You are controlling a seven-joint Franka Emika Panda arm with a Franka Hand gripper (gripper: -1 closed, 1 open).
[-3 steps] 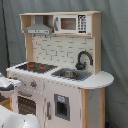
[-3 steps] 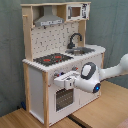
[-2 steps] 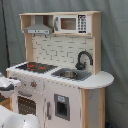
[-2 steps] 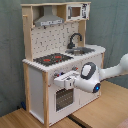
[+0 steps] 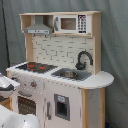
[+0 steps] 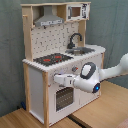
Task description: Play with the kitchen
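Little has changed over the last second: the arm holds almost the same pose at the front of the kitchen, with only a slight shift of the wrist. In the second exterior view the white arm enters from the second exterior view's right, and its gripper sits against the front panel just above the oven door, below the black-red hob. Whether the claw is wide, narrow or clamped on something cannot be told from either view. The kitchen stands on a wooden surface before a grey curtain. Its upper section carries a grey hood and a microwave side by side. Below them, a tiled back panel rises behind the counter, where the black faucet curves over the sink beside the hob. In the first exterior view only part of the white arm appears at the first exterior view's left edge. No brand, label or legible writing is visible on any surface.
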